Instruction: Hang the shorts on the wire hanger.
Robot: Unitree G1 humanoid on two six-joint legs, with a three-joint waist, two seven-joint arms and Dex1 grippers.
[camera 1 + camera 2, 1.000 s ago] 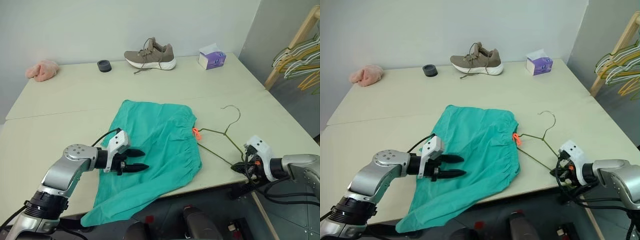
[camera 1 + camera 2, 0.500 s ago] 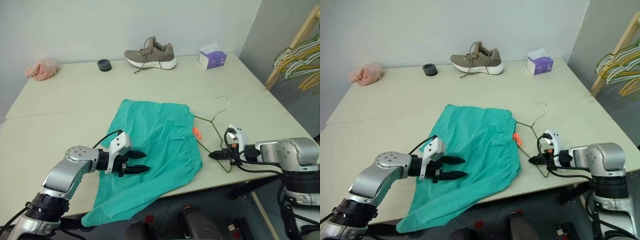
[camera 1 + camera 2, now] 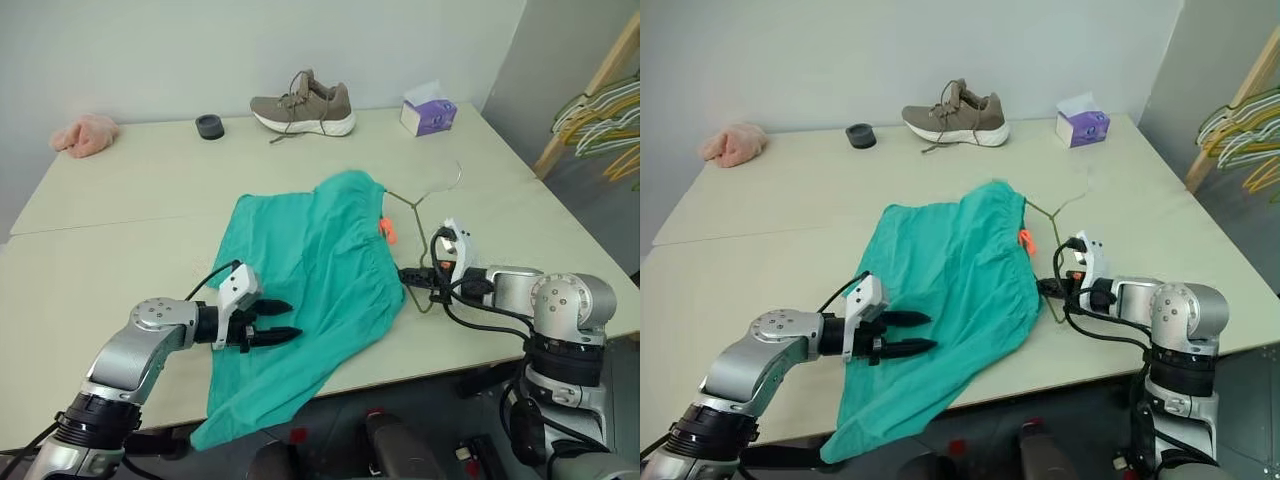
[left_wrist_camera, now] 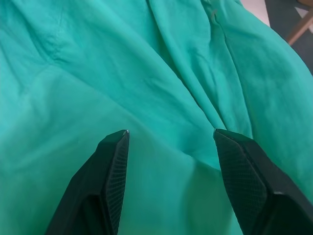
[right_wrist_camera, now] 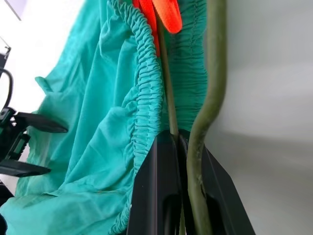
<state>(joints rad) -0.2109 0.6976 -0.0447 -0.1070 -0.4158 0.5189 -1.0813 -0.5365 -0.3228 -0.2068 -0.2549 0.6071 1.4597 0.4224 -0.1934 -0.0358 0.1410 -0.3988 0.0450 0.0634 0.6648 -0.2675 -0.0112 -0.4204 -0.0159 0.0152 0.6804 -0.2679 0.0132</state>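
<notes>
Dragged leftward, wire hanger [image 3: 418, 262] sits clamped in right fingers [image 3: 407, 275]; left fingers [image 3: 277, 332] spread over shorts [image 3: 300, 270]

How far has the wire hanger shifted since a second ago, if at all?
Yes. The wire hanger, clamped in the right gripper, has slid toward the robot's left, into the shorts, its hook now nearer the tissue box.

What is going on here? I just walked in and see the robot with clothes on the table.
The robot is working on getting teal shorts onto a green wire hanger. Its right gripper is shut on the hanger's wire beside the elastic waistband, near the orange tag. Its left gripper hovers open over the shorts' fabric, holding nothing. The shorts lie on the table, one leg hanging over the near edge. They are not hung yet.
</notes>
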